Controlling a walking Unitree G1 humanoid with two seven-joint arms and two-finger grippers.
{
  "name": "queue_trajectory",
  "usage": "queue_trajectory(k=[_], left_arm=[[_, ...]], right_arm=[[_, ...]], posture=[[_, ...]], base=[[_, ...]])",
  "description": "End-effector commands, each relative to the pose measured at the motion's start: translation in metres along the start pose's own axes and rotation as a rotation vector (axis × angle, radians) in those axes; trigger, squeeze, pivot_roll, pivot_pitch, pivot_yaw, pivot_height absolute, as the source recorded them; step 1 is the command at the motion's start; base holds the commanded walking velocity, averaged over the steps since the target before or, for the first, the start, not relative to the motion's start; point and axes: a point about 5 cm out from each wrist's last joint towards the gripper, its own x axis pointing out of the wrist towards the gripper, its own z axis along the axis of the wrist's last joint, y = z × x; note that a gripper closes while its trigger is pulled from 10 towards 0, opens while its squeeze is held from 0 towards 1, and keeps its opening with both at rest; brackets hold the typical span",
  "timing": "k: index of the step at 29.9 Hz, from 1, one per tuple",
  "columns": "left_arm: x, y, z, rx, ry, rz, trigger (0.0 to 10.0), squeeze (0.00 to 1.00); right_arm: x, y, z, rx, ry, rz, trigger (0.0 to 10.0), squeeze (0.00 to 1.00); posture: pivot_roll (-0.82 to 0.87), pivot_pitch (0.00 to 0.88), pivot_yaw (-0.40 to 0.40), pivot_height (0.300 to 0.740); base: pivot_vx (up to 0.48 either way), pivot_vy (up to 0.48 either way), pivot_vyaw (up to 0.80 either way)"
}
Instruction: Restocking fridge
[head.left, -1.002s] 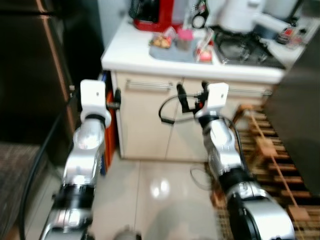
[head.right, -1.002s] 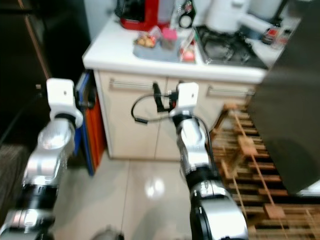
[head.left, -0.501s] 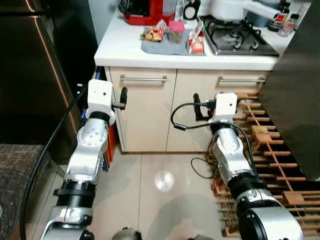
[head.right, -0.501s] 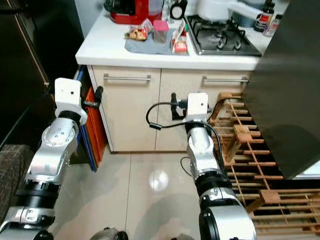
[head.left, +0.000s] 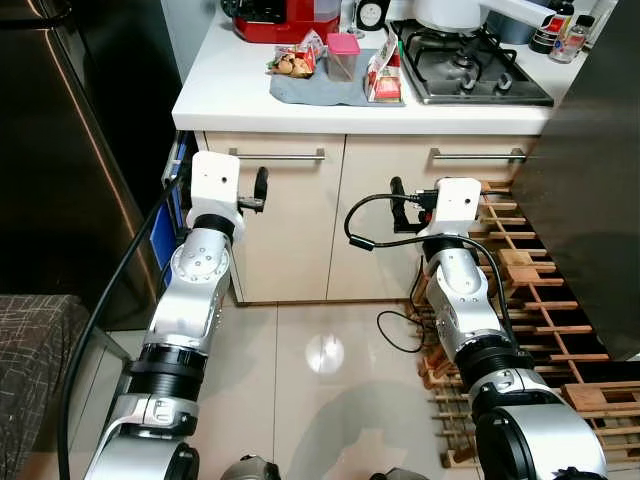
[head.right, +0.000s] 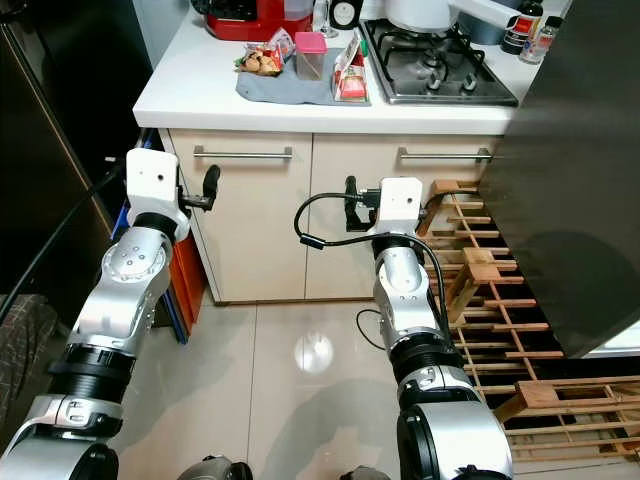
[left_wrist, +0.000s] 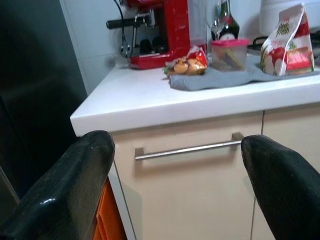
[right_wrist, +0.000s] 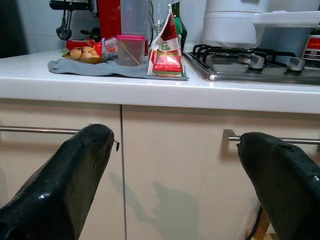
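Closer now than half a second ago, the robot stands before the cabinet, the view having steadied. Left gripper (left_wrist: 175, 185) and right gripper (right_wrist: 175, 185) are raised at drawer-handle height, both with jaws spread wide and empty. Restocking looks barely begun: snack bag (head.left: 291, 63), pink-lidded container (head.left: 343, 56) and carton (head.left: 384, 77) sit on the grey cloth (head.left: 322, 90) on the tabletop (head.left: 230, 85), well apart from the dark fridge (head.left: 60, 160) at left.

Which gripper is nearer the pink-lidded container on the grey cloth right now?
Right, narrowly. The left gripper hangs before the cabinet drawer, below the pink-lidded container and to its left. The right gripper sits lower, toward its right. Both are open and empty.
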Motion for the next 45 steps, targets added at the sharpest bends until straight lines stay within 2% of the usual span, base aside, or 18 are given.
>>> queue_trajectory(k=[1,4,6,9,11,24,28,29,34,38,44,45], left_arm=[[0.000,-0.004,0.005,-0.024,-0.020,-0.018,10.0,0.00],[-0.001,-0.004,0.008,-0.069,-0.041,-0.003,10.0,0.00],[0.000,-0.004,0.014,-0.068,-0.071,0.018,10.0,0.00],[0.000,-0.004,0.018,-0.064,-0.091,0.021,10.0,0.00],[0.001,-0.001,0.024,-0.065,-0.125,0.031,10.0,0.00],[0.001,0.000,0.027,-0.077,-0.142,0.048,10.0,0.00],[0.001,0.000,0.029,-0.080,-0.149,0.050,10.0,0.00],[0.002,0.000,0.030,-0.083,-0.154,0.054,10.0,0.00],[0.002,0.001,0.032,-0.085,-0.164,0.058,10.0,0.00],[0.002,0.001,0.034,-0.081,-0.174,0.059,10.0,0.00],[0.002,0.000,0.034,-0.076,-0.177,0.052,10.0,0.00],[0.002,0.000,0.035,-0.075,-0.178,0.048,10.0,0.00]], right_arm=[[0.000,-0.001,0.002,-0.008,-0.016,-0.001,10.0,0.00],[0.003,0.000,0.008,-0.016,-0.038,0.008,10.0,0.00],[0.007,0.001,0.019,-0.030,-0.095,0.017,10.0,0.00],[0.010,0.000,0.026,-0.015,-0.118,0.013,10.0,0.00],[0.015,-0.002,0.040,-0.006,-0.173,0.001,10.0,0.00],[0.023,0.001,0.059,-0.003,-0.236,0.037,10.0,0.00],[0.027,0.006,0.071,0.010,-0.272,0.071,10.0,0.00],[0.031,0.011,0.083,0.013,-0.311,0.099,10.0,0.00],[0.036,0.018,0.103,0.023,-0.375,0.133,10.0,0.00],[0.040,0.027,0.128,0.046,-0.456,0.185,10.0,0.00],[0.044,0.031,0.140,0.060,-0.475,0.203,10.0,0.00],[0.048,0.032,0.144,0.094,-0.455,0.195,10.0,0.00]], posture=[[-0.07,0.000,0.002,0.740],[-0.07,0.000,0.001,0.740],[-0.07,0.000,-0.003,0.740],[-0.07,0.000,-0.003,0.740],[-0.07,0.000,-0.009,0.740],[-0.07,0.000,-0.007,0.740],[-0.07,0.000,-0.007,0.740],[-0.07,0.000,-0.011,0.740],[-0.06,0.000,-0.013,0.740],[-0.05,0.000,-0.019,0.740],[-0.05,0.000,-0.019,0.740],[-0.05,0.000,-0.021,0.740]], base=[[0.000,0.000,0.00],[0.270,0.000,0.00],[0.480,0.000,0.00],[0.480,0.000,0.00],[0.480,0.000,0.00],[0.480,0.000,0.00],[0.474,0.000,0.00],[0.469,0.000,0.00],[0.469,0.000,0.00],[0.471,0.000,0.00],[0.469,0.000,0.00],[0.469,0.000,0.00]])
